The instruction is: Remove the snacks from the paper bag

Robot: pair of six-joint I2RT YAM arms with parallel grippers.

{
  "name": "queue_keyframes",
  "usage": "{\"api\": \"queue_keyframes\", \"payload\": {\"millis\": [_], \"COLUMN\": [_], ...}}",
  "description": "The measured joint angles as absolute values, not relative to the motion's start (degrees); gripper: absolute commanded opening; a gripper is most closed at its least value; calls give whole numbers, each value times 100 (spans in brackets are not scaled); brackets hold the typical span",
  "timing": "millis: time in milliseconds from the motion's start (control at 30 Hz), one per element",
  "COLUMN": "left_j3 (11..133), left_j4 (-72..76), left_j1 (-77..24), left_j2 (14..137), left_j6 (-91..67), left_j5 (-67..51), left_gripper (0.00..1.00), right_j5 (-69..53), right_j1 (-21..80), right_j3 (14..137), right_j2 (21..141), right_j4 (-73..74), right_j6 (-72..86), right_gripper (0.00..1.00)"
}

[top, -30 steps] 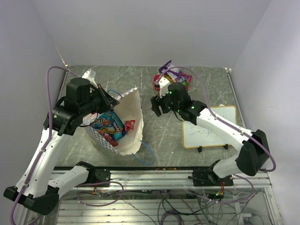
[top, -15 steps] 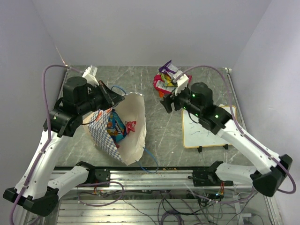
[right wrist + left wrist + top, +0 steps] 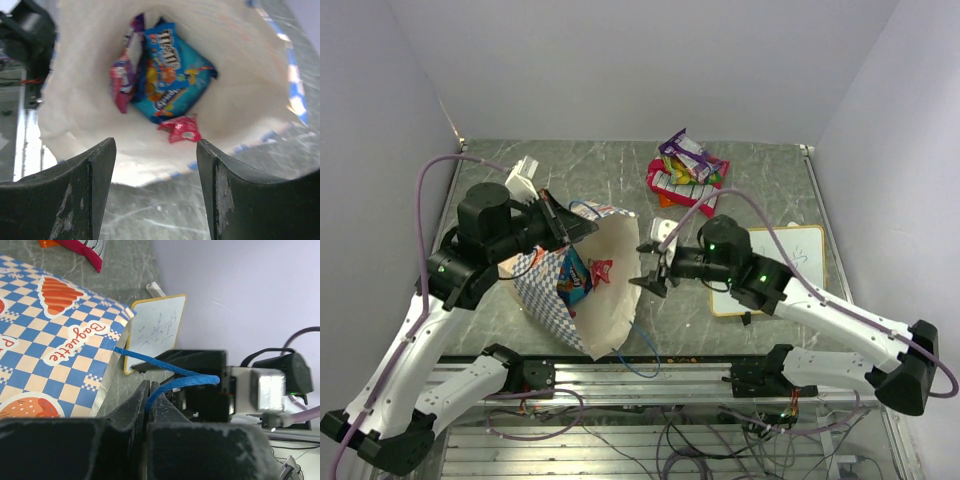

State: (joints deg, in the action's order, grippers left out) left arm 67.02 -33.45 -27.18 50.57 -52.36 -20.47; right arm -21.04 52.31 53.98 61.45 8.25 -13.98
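Note:
The paper bag (image 3: 605, 290) lies tipped on the table with its mouth facing right; its checkered side shows in the left wrist view (image 3: 45, 345). My left gripper (image 3: 582, 226) is shut on the bag's blue string handle (image 3: 170, 380) and holds the rim up. Inside the bag (image 3: 90, 125) lie a blue packet (image 3: 170, 85), a purple-pink packet (image 3: 122, 80) and a small red packet (image 3: 181, 130); the blue one also shows from the top (image 3: 572, 278). My right gripper (image 3: 648, 278) is open and empty, just outside the mouth, pointing in. Several snacks (image 3: 685, 168) lie piled at the back.
A white framed writing board (image 3: 770, 268) lies on the right of the table, under my right arm; it also shows in the left wrist view (image 3: 152, 330). A second blue handle loop (image 3: 642, 350) hangs over the table's near edge.
My right gripper has left the snack pile at the back and swung down and left to the bag's mouth. My left gripper has lifted the bag's rim and turned the bag's mouth further right.

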Motion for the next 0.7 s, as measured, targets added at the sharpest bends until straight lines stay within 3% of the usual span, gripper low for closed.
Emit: {"api": "queue_keyframes", "payload": {"millis": [333, 567, 700], "left_j3": [6342, 6331, 6331], "left_j4": [-3103, -3109, -3138], "left_j1": [-2724, -2724, -2724], "left_j2": [4604, 4637, 4644], "left_j6": [-5448, -5443, -5441], "left_j5": [-1855, -1820, -1809], "left_gripper": [7, 7, 7], "right_j5": [-626, 226, 652], "right_j1": [6899, 7085, 7085], "right_j3": [4759, 4998, 5607], "right_j2": [7406, 8646, 9421], "right_j4": [-1052, -1691, -1634], "right_j6": [-1050, -1247, -1328], "right_gripper": [53, 46, 47]}}
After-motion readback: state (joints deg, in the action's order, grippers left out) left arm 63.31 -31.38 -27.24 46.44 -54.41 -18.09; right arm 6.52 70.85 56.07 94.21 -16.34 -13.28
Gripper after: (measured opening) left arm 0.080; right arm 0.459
